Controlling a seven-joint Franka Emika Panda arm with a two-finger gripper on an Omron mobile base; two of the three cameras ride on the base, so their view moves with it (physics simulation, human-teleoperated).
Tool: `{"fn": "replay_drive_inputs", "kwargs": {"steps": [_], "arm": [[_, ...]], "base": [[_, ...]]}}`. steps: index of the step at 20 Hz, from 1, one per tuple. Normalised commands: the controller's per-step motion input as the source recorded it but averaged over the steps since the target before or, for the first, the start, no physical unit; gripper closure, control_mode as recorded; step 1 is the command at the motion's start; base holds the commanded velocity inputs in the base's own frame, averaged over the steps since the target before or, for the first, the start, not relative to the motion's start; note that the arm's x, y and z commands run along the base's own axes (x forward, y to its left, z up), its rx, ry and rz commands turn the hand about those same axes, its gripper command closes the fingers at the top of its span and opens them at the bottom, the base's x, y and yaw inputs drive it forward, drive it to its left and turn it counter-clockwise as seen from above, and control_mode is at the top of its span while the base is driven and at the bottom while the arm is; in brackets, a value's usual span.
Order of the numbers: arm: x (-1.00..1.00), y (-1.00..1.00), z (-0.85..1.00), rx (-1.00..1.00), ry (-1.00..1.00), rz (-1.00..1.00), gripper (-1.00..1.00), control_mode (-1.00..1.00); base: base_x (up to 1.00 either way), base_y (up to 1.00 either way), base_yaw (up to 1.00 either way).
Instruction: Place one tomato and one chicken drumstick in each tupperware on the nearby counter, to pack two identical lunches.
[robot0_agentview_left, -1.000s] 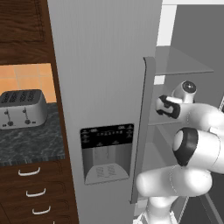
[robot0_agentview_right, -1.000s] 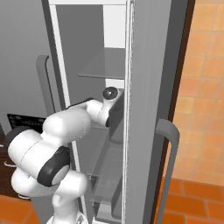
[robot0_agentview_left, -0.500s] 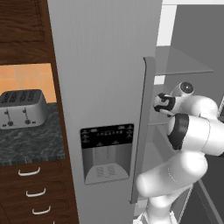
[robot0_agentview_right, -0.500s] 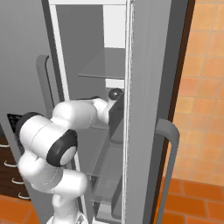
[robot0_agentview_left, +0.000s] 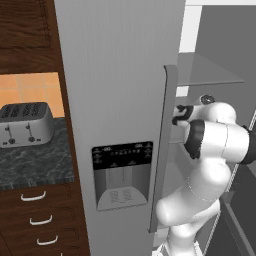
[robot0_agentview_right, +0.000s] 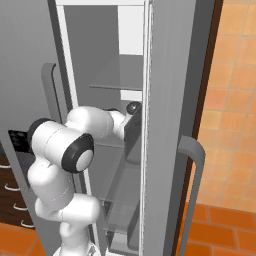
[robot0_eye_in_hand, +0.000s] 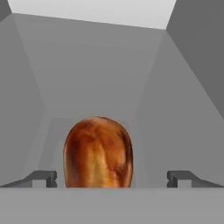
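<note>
Gripper (robot0_eye_in_hand: 112, 178) stood wide open inside the fridge (robot0_agentview_left: 120, 75), a drumstick (robot0_eye_in_hand: 98, 152) between its tips (robot0_eye_in_hand: 41, 177) on the shelf (robot0_agentview_right: 117, 80), not yet gripped. Closing well likely meant centring on the thick end before squeezing. Beyond, the counter (robot0_agentview_left: 32, 165) carried a toaster (robot0_agentview_left: 25, 124).

The lower end of the chicken drumstick (robot0_eye_in_hand: 98, 152) between my fingertips (robot0_eye_in_hand: 42, 178) is cut off. From the base views, my hand sits hidden behind the fridge door (robot0_agentview_left: 120, 100).
</note>
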Motion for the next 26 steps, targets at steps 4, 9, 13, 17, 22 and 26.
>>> {"fn": "replay_drive_inputs", "kwargs": {"steps": [4, 9, 13, 17, 22, 26], "arm": [[0.22, 0.0, -0.28, 0.0, 0.01, 0.0, 1.0, -1.0], [0.1, 0.0, -0.49, -0.01, 0.01, 0.0, 1.0, -1.0], [-0.3, -0.02, -0.37, 0.01, -0.01, 0.0, 1.0, -1.0], [-0.56, -0.03, 0.38, 0.1, -0.02, 0.0, 1.0, -1.0], [-0.99, 0.1, 0.55, 0.09, 0.11, -0.06, 1.0, -1.0], [-0.88, 0.43, 0.95, 0.12, 0.28, 0.01, 1.0, -1.0]], "base": [[0.0, 0.0, 0.0], [0.0, 0.0, 0.0], [0.0, 0.0, 0.0], [0.0, 0.0, 0.0], [0.0, 0.0, 0.0], [0.0, 0.0, 0.0]]}}
